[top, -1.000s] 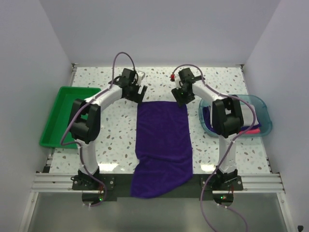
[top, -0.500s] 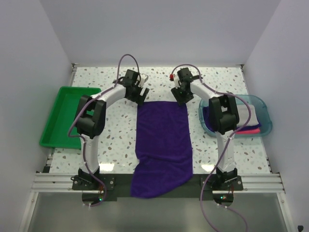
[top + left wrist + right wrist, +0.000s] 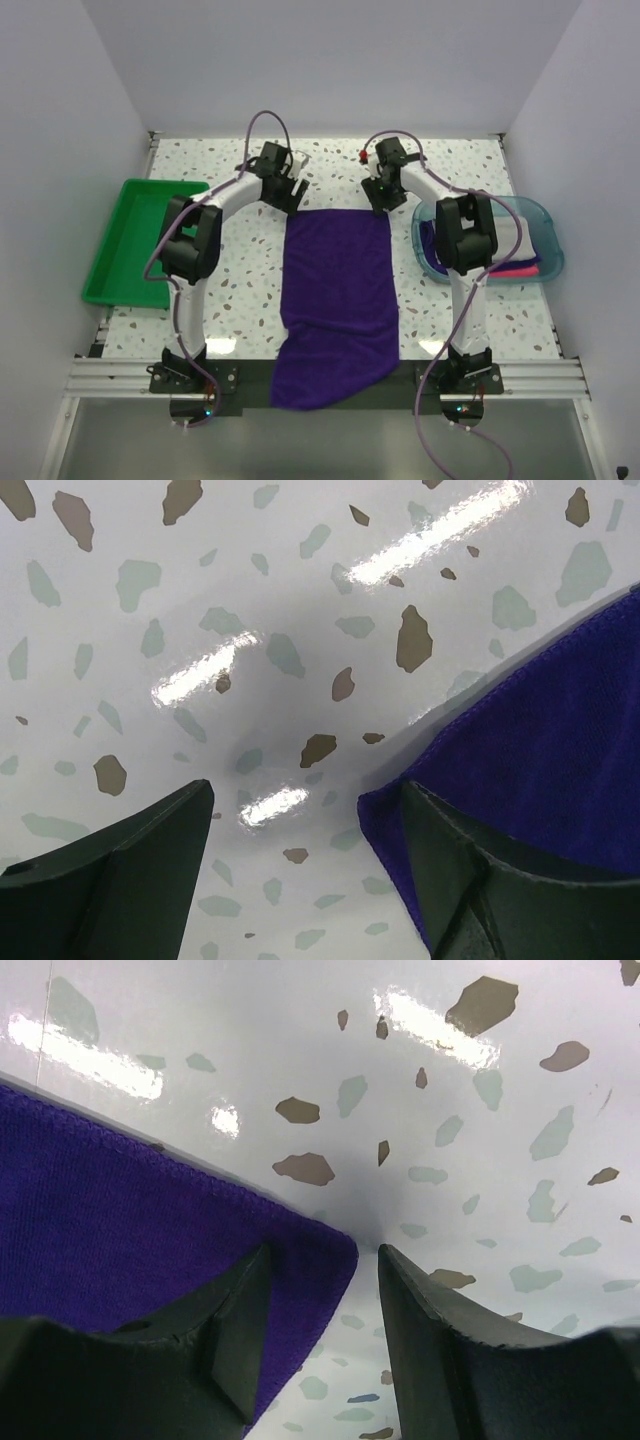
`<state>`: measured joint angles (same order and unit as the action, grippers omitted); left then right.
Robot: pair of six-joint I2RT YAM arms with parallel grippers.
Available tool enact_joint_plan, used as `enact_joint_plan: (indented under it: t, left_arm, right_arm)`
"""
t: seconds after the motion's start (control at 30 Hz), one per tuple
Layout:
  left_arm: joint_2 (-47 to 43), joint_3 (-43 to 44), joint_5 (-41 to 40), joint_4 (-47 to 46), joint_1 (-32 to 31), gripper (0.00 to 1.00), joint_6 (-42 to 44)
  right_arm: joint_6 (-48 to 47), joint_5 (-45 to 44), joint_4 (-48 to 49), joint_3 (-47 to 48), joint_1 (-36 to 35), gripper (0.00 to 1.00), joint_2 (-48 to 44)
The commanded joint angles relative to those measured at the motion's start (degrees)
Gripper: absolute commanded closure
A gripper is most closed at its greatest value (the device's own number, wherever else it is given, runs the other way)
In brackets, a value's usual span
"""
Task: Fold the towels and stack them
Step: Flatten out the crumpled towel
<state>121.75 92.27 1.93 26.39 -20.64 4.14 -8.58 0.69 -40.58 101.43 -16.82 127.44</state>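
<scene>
A dark purple towel (image 3: 338, 290) lies spread flat down the middle of the table, its near end hanging over the front edge. My left gripper (image 3: 290, 199) is open at the towel's far left corner; in the left wrist view (image 3: 305, 810) the corner (image 3: 400, 790) lies against the right finger. My right gripper (image 3: 379, 200) is open at the far right corner; in the right wrist view (image 3: 320, 1270) the corner (image 3: 325, 1250) lies flat between the fingers. More towels, dark purple, pink (image 3: 515, 268) and pale (image 3: 525, 238), lie in the teal tray (image 3: 545, 225).
A green plastic bin (image 3: 135, 240) stands at the left of the table. The teal tray stands at the right, close to the right arm. White walls enclose the table on three sides.
Both grippers have shifted slightly to the right, along the towel's far edge. The towel's far edge now lies straighter.
</scene>
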Motion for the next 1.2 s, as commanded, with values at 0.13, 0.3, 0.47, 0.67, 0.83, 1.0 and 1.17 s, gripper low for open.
enact_joint_plan:
  t: [0.13, 0.3, 0.47, 0.67, 0.83, 1.0, 1.17]
  left_arm:
    - [1.91, 3.18, 2.81, 0.50, 0.08, 0.25, 0.87]
    - [3.14, 4.14, 4.04, 0.77, 0.16, 0.30, 0.69]
    - [4.19, 5.29, 5.18, 0.94, 0.16, 0.35, 0.34]
    - [6.21, 7.57, 7.47, 1.38, 0.08, 0.46, -0.19]
    - [7.71, 8.45, 8.79, 3.39, -0.01, 0.50, -0.10]
    - [7.01, 6.79, 8.09, 6.30, -0.89, 0.48, 1.48]
    - [4.99, 4.24, 5.89, 7.53, -1.33, 0.48, 1.57]
  right_arm:
    - [1.11, 1.51, -4.42, 3.51, 0.38, 0.51, 3.69]
    - [1.28, 2.39, -6.35, 1.94, 0.38, 0.63, 4.22]
    - [1.20, 3.35, -5.65, -0.61, 0.21, 0.83, 3.17]
    - [0.67, 3.00, -5.57, -1.32, 0.21, 0.86, 2.90]
    - [0.67, 2.57, -5.13, -1.76, 0.21, 0.86, 2.38]
    - [0.49, 2.12, -5.30, -1.93, 0.21, 0.86, 2.20]
    - [0.49, 2.21, -5.21, -1.93, 0.21, 0.86, 1.94]
